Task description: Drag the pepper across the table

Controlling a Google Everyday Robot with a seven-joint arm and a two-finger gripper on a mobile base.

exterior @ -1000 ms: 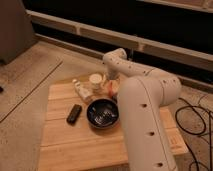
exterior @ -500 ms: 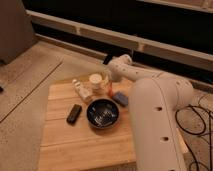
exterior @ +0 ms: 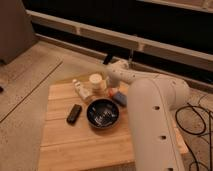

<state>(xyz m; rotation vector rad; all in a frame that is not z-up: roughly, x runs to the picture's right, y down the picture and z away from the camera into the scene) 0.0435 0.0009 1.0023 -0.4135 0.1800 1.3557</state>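
The pepper [exterior: 113, 93] shows as a small red-orange bit on the light-wood table [exterior: 75, 145], just behind and to the right of the black bowl [exterior: 103, 113]. A blue-grey thing [exterior: 120, 99] lies against its right side. My white arm rises from the lower right and bends over the table's far side. The gripper [exterior: 114, 86] is at the end of the wrist, right above the pepper and mostly hidden by the arm. I cannot tell whether it touches the pepper.
A small clear bottle [exterior: 78, 88] and a pale round container [exterior: 96, 81] stand at the table's far side. A dark flat block [exterior: 74, 113] lies left of the bowl. Black cables [exterior: 192, 117] lie on the floor to the right.
My arm has swung right and nearer the camera, and the wrist has come down over the table's far side. The pepper has shifted slightly beside the bowl.
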